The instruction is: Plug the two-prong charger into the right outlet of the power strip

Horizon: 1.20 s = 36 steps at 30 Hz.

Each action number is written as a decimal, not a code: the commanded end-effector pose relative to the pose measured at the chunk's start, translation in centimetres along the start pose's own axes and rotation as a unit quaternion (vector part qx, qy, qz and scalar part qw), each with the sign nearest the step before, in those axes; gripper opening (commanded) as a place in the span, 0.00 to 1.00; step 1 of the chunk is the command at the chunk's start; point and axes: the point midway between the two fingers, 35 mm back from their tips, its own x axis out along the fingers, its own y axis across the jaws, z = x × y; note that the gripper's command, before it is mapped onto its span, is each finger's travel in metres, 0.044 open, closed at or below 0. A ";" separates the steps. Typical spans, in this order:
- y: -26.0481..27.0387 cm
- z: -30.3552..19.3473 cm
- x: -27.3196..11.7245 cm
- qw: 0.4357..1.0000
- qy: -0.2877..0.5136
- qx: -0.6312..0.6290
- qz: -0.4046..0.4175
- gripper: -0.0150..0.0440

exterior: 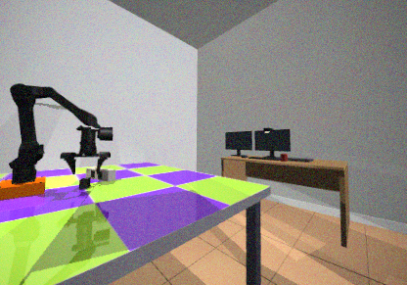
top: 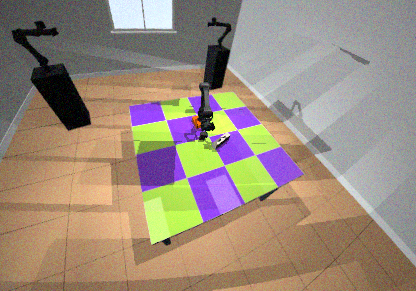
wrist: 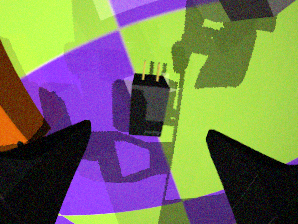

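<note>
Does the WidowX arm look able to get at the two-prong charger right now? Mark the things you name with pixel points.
Probably yes: the open gripper (exterior: 85, 172) (wrist: 150, 131) points down above the charger (exterior: 84, 183) (wrist: 148, 110), with nothing visible between them.

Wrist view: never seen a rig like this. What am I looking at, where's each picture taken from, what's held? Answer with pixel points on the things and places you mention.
The machine is one black robot arm (top: 204, 99) (exterior: 26, 121) on an orange base. The top picture looks down on the whole table from high up; the exterior one looks across it from near table height; the wrist one comes from beside the gripper (top: 203, 131) (exterior: 87, 167) (wrist: 149, 131), whose two dark fingers show at its lower corners.

On the green and purple checkered surface lie a black charger (exterior: 84, 183) (wrist: 148, 107) with two prongs and a pale power strip (top: 222, 140) (exterior: 108, 175). Nothing is held: the gripper is open, with its fingers wide apart above the charger.
</note>
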 end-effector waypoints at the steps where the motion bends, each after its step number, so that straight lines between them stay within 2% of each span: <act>1: 0.2 0.1 0.5 1.000 -0.002 0.001 0.003 1.00; 36: 0.3 0.4 5.5 1.000 -0.002 0.001 0.003 1.00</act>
